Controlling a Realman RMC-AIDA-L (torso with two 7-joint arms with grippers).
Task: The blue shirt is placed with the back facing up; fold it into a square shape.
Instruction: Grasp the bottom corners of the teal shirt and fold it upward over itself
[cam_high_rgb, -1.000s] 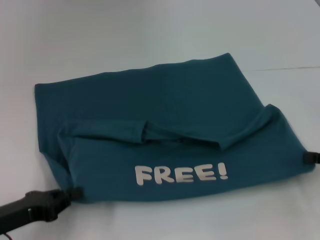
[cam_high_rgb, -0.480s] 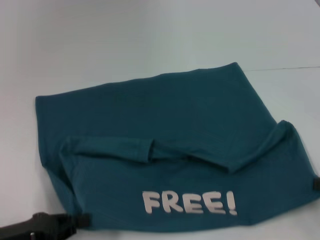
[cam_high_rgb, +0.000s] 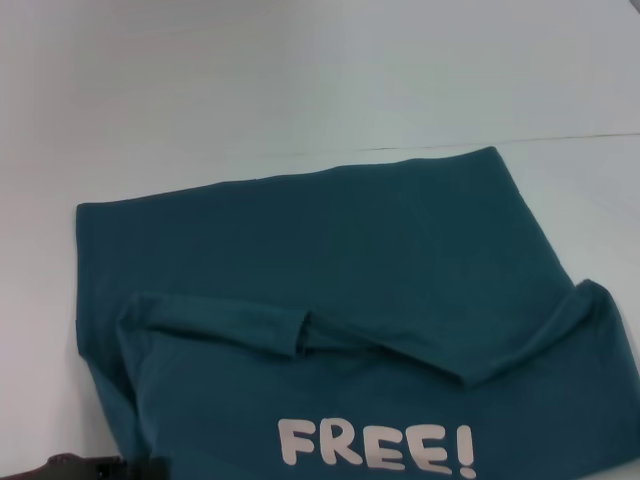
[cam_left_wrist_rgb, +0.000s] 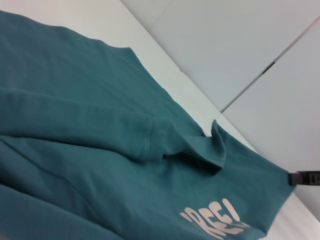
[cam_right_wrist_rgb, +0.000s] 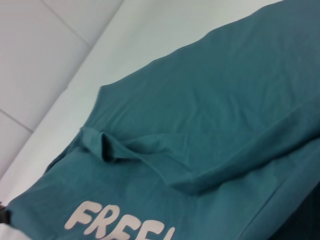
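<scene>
In the head view the blue shirt (cam_high_rgb: 330, 300) is lying across the middle of the table (cam_high_rgb: 300, 80), its near part doubled over so the lettering (cam_high_rgb: 375, 447) is facing up, and only a dark tip of the left claw (cam_high_rgb: 90, 465) is showing at the near left corner; to fold well, both corners want carrying level and at one pace, so the crease is running straight. In the left wrist view the right claw (cam_left_wrist_rgb: 305, 177) is sitting at the shirt's right corner, and both claws are clamped on the cloth. In the right wrist view the tucked sleeves are bunching under the fold, so keeping the cloth taut is mattering.
</scene>
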